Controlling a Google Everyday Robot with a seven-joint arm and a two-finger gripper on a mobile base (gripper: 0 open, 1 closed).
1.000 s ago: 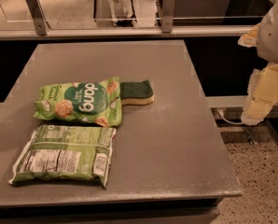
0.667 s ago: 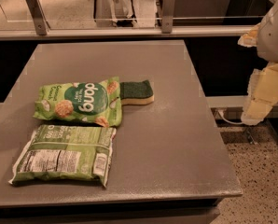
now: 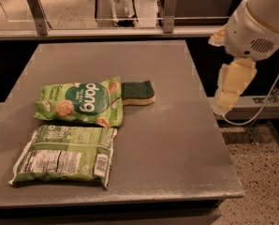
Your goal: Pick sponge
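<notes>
The sponge (image 3: 138, 92) is a small block with a dark green top over pale yellow foam. It lies flat near the middle of the grey table (image 3: 177, 139). Its left end touches the right edge of a light green snack bag (image 3: 81, 103). My gripper (image 3: 227, 96) hangs pale and cream-coloured below the white arm (image 3: 261, 25), off the table's right edge. It is to the right of the sponge, well apart from it and holding nothing that I can see.
A second light green snack bag (image 3: 64, 154) lies label-side down at the front left, just below the first. A metal rail with two posts (image 3: 170, 3) runs along the far edge. Speckled floor (image 3: 261, 182) lies to the right of the table.
My arm and gripper have moved left, closer to the table's right edge. The sponge and both bags have not moved.
</notes>
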